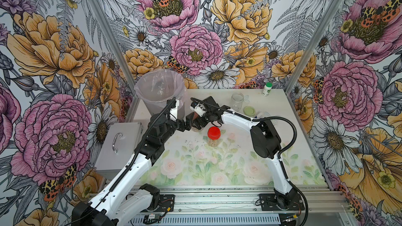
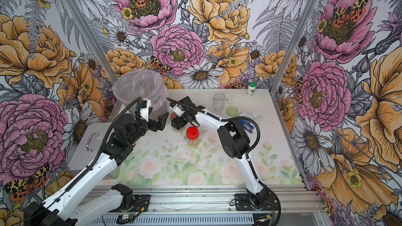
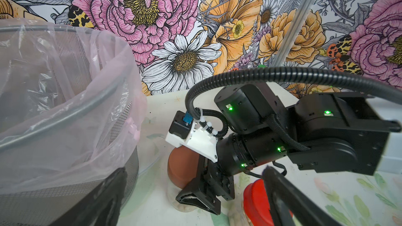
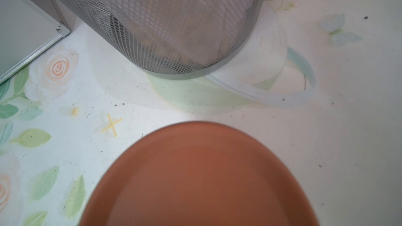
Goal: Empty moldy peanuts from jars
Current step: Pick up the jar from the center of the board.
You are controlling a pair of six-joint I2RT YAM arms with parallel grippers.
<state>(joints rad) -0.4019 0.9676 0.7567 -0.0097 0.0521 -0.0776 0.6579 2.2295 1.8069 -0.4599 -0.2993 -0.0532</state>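
Observation:
A jar with a brown lid (image 3: 181,168) stands by the bin, peanuts (image 3: 185,207) showing at its base. My right gripper (image 1: 196,123) comes down from above and is shut on the brown lid (image 4: 200,175), which fills the near part of the right wrist view. My left gripper (image 1: 188,122) hangs open just left of that jar, holding nothing. A red-lidded jar (image 1: 213,133) with peanuts (image 1: 213,142) stands in front of them, also in a top view (image 2: 192,133). An open, empty clear jar (image 1: 237,101) and its light green lid (image 1: 249,111) sit at the back right.
A mesh bin with a clear plastic liner (image 1: 152,103) stands at the back left, close to both grippers. A grey metal box with a handle (image 1: 118,146) lies left of the mat. A white bottle with a green cap (image 1: 267,89) stands at the far back.

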